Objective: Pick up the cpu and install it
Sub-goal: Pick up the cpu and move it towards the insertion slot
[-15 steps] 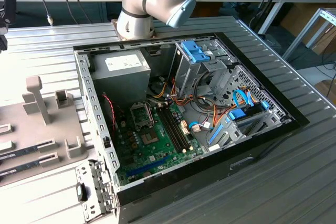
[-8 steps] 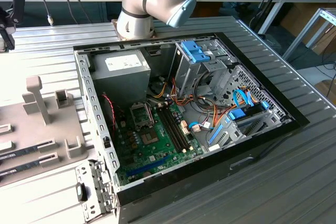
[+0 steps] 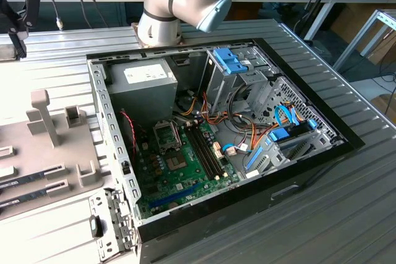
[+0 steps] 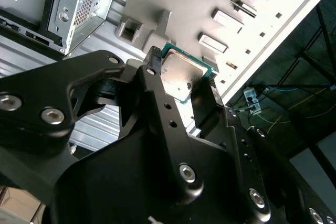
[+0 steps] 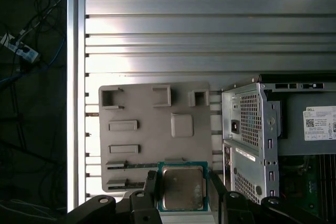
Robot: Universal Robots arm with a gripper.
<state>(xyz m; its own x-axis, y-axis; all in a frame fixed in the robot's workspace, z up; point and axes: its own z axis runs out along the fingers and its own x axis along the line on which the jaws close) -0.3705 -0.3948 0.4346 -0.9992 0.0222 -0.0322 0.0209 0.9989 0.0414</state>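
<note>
**Cpu, the flat silvery square chip, gripped but not yet installed**

Two black fingers of the pincer pinch the green-rimmed chip by opposite edges. It appears raised clear above the pale grey moulded parts tray. Pick-up looks done, and the carry is the step in hand. In the exterior view the metal-framed socket lies at eleven o'clock on the green motherboard, inside the open black computer case, at three o'clock from the tray. Seating likely calls for a level chip, corners squared to the frame, and a soft descent.

Exterior view over case; wrist views sharing cpu
</note>
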